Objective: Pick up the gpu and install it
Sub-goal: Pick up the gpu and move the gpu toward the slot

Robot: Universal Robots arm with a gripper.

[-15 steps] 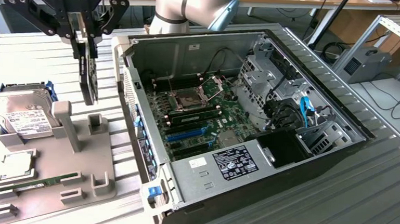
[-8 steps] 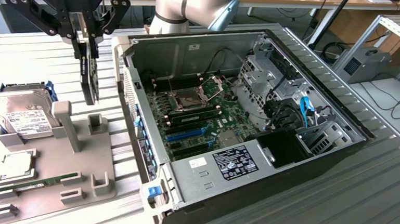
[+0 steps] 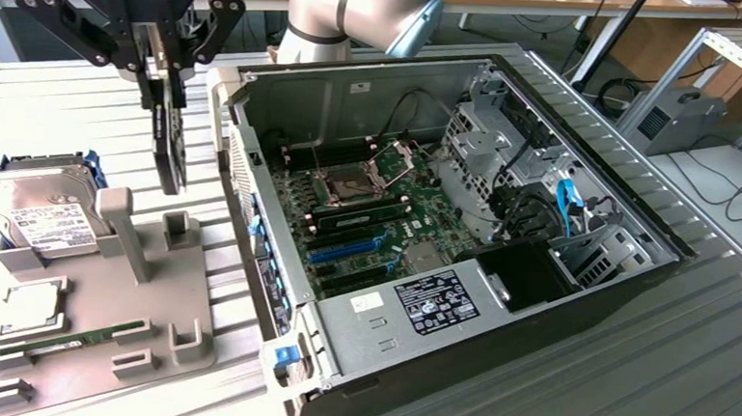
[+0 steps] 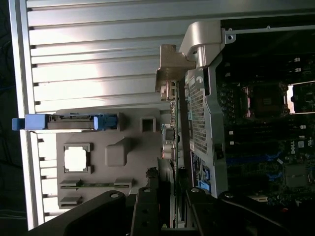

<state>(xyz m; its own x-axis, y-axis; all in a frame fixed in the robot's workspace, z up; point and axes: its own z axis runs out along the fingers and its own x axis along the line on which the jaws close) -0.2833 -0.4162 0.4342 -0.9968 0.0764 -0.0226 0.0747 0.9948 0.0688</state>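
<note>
Item: my gripper [image 3: 163, 71] — clamped on the gpu [image 3: 169, 147], which hangs edge-down above the grey holder [image 3: 78, 374], on the exterior view's left of the open case [image 3: 339, 95]. Handling: keep it plumb — edge squared to the blue slot [image 3: 342, 250].

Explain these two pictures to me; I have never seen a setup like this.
This is a robot arm beside an open computer case. One picture comes from a camera off to the side; the other from a camera on the arm's wrist, looking past its fingers. The fingers are closed on a thin black graphics card, which hangs upright above a grey holder tray beside the case. The tray carries a hard drive, a square processor chip and a narrow green memory stick. Everything sits on a ribbed metal table.
</note>
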